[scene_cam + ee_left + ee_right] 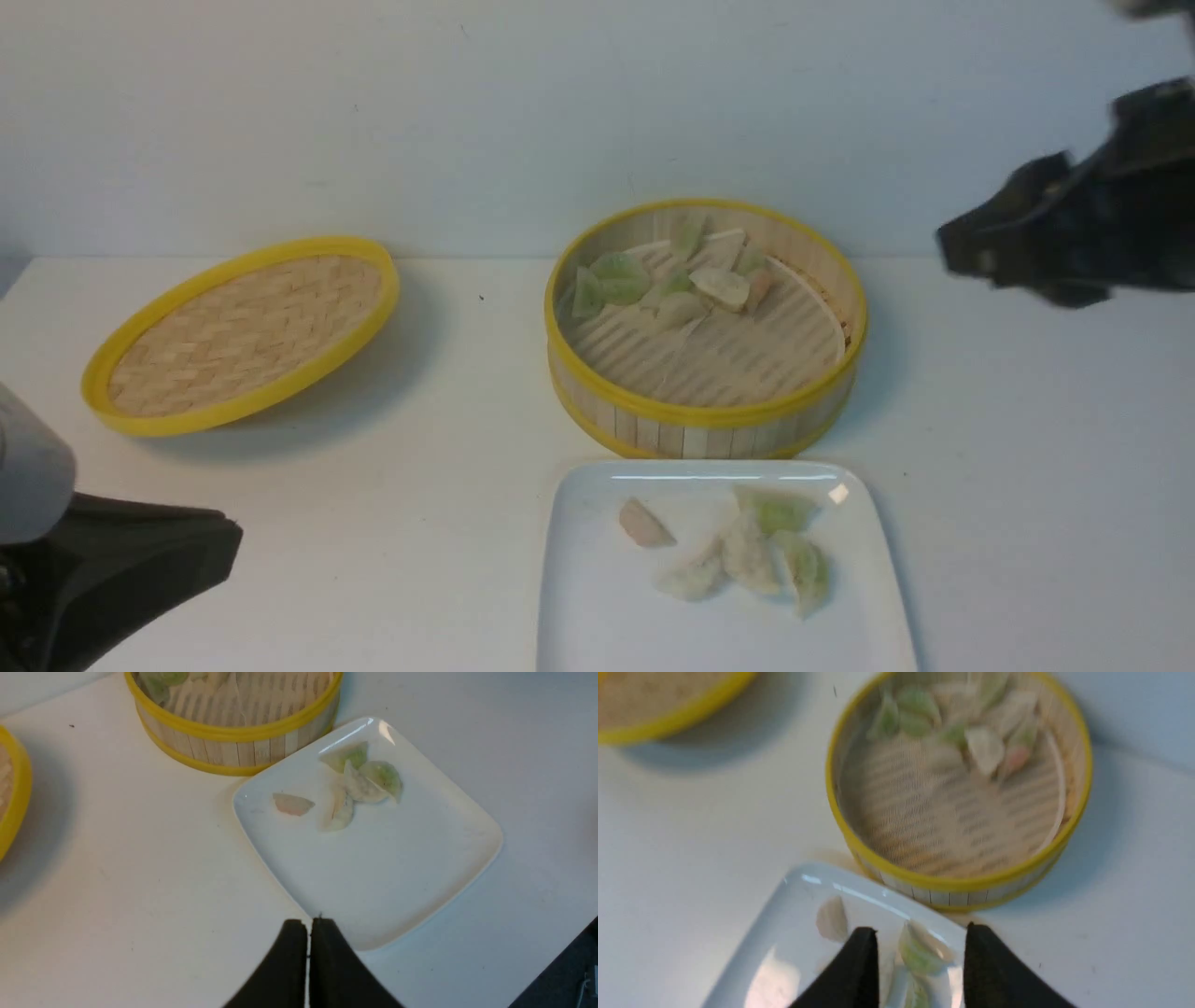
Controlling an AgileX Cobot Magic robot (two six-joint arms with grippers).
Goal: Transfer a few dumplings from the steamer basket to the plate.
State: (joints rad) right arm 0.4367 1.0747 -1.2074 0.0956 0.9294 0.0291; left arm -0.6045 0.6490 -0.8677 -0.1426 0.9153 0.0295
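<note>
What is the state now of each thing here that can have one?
Steamer: uncovered, dumplings at its far side.
Lid: off, on the table left of the steamer.
Plate: holds five dumplings.
Left gripper: shut, empty.
Right gripper: open, empty.

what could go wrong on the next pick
The pale pleated dumplings left in the round bamboo steamer basket overlap against its far wall, so the open right end effector may pinch two or jam on the wall. Those on the glossy white square plate cluster together; another drop could land on them.
</note>
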